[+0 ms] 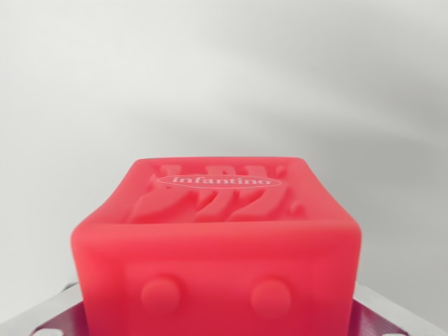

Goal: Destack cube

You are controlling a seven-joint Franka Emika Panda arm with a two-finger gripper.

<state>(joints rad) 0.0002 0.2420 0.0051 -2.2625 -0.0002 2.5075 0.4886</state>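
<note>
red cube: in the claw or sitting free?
Looks held: the red cube fills the wrist view between metal claw parts at both lower corners. Finger contact is hidden.

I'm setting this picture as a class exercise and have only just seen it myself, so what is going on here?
This is a camera on a robot arm's wrist. A soft red rubbery cube with a raised "infantino" logo and two round bumps fills the lower frame, close to the lens. Grey metal parts of the gripper show at both bottom corners, so the jaws seem to flank it, though their grip is hidden. Behind it is a plain white surface; no other cube shows.
</note>
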